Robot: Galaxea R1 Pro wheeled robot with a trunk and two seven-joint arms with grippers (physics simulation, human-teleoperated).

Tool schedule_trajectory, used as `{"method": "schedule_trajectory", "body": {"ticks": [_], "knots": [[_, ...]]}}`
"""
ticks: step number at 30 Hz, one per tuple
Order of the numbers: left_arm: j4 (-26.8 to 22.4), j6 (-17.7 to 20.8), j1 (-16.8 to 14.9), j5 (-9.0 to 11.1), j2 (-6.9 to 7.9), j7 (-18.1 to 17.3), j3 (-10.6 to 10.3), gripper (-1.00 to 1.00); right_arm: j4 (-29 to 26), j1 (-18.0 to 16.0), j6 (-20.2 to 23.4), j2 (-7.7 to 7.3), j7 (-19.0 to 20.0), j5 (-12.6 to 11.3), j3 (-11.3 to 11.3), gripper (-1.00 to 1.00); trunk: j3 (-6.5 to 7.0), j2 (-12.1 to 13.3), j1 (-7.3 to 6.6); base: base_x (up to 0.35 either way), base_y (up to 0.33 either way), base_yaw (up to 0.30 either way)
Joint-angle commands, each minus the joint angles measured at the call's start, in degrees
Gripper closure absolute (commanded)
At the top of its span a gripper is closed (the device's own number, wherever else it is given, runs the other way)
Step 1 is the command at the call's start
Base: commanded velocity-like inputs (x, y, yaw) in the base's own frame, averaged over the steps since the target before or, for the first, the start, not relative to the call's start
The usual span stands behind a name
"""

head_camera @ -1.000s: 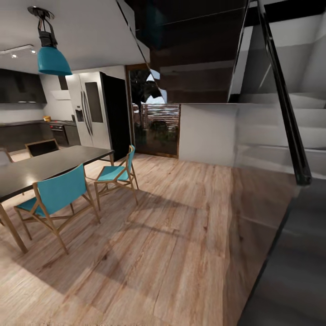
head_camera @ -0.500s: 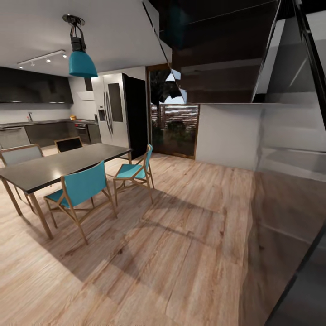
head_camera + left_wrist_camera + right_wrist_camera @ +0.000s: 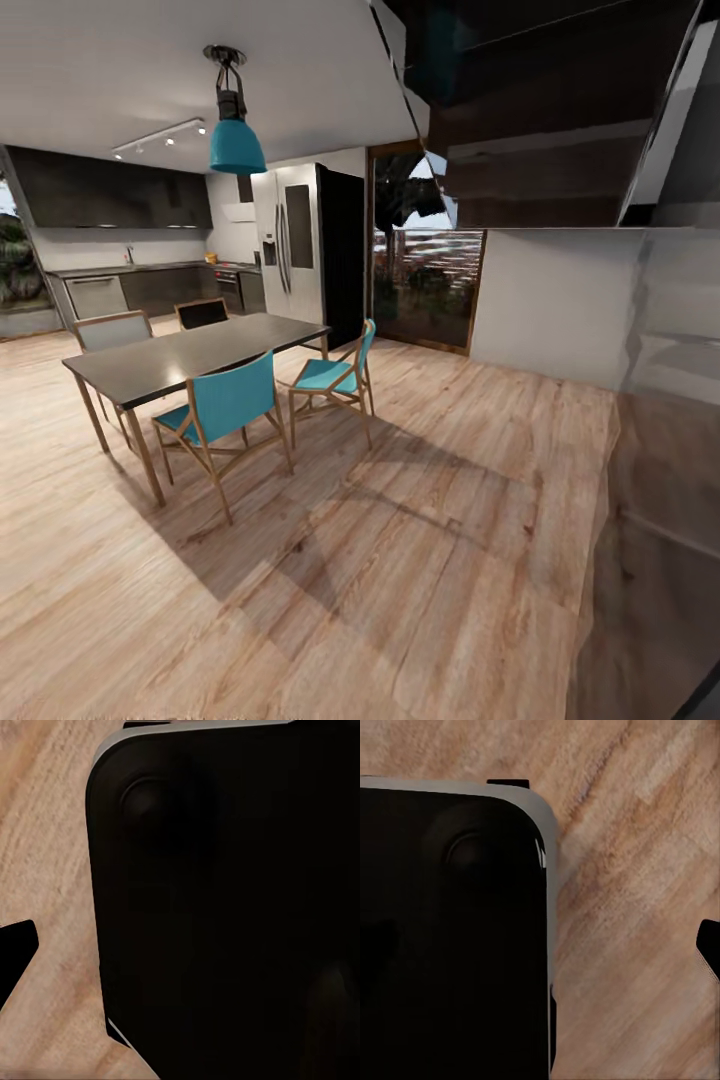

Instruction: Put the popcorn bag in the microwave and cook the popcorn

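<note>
The kitchen (image 3: 120,235) lies far off at the back left, with dark upper cabinets and a grey countertop (image 3: 150,268) along the wall. A tiny tan-yellow spot (image 3: 211,258) sits on that countertop by the hob, too small to name. The popcorn bag, the popcorn and the microwave cannot be made out from here. In the left wrist view one dark fingertip (image 3: 16,945) shows at the frame's edge over wood floor. The right wrist view has a matching fingertip (image 3: 709,952) at its edge. Both fingertips stand far off centre, with nothing held.
A dark dining table (image 3: 190,352) with teal chairs (image 3: 225,405) stands between me and the kitchen, under a teal pendant lamp (image 3: 237,148). A steel fridge (image 3: 298,245), a glass door (image 3: 425,285) and a white half wall (image 3: 555,300) line the back. Stairs rise at right. My black base (image 3: 225,907) is below.
The head view has swung left, so table, fridge and door sit further right in the picture and more of the kitchen wall shows. Nothing in the room itself has moved.
</note>
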Motion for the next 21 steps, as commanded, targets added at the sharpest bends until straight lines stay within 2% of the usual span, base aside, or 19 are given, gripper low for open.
{"method": "schedule_trajectory", "body": {"ticks": [1, 21], "knots": [[-0.1, -0.07, 0.02, -0.01, -0.01, -0.01, 0.0, -1.0, 0.04, 0.0, -0.25, -0.01, -0.04, -0.03, 0.01, -1.0, -0.03, -0.02, 0.0, 0.0, 0.0, 0.261], [-0.11, -0.07, 0.02, -0.02, -0.01, -0.01, 0.0, -1.0, 0.04, 0.0, -0.25, -0.01, -0.04, -0.03, 0.0, -1.0, -0.03, -0.02, 0.0, 0.0, 0.0, 0.261]]}}
